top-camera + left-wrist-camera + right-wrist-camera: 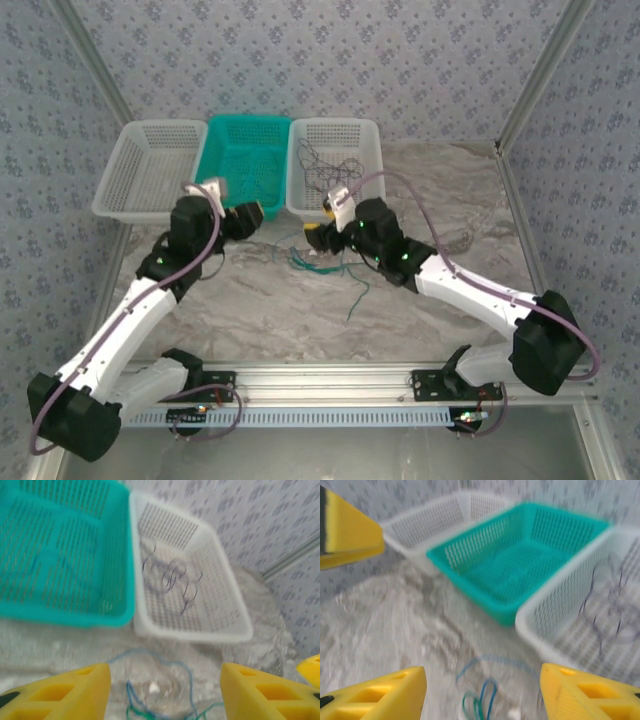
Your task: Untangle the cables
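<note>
Tangle of blue and green cables (310, 262) sits on the marbled table (260, 310), at about 6 o'clock from the right white basket (365, 150), between the two grippers. One green strand (357, 295) trails off toward 5 o'clock. Dark purple-grey cables (335, 160) lie loosely coiled inside that basket, with the teal basket (245, 150) at its 9 o'clock. Left gripper (165, 680) and right gripper (482, 680) both hover with jaws spread wide, holding nothing, each framing the knot. Step looks like the next pinch. Suggest one colour per gripper: pinch low against the table since the strands are hair-thin, grab near a free end rather than the loop centre, then draw apart slowly toward 9 and 3 o'clock. Risk is strands slipping through the pads, or both colours dragging together. Wrist views are blurred, so the exact crossings can't be read.
</note>
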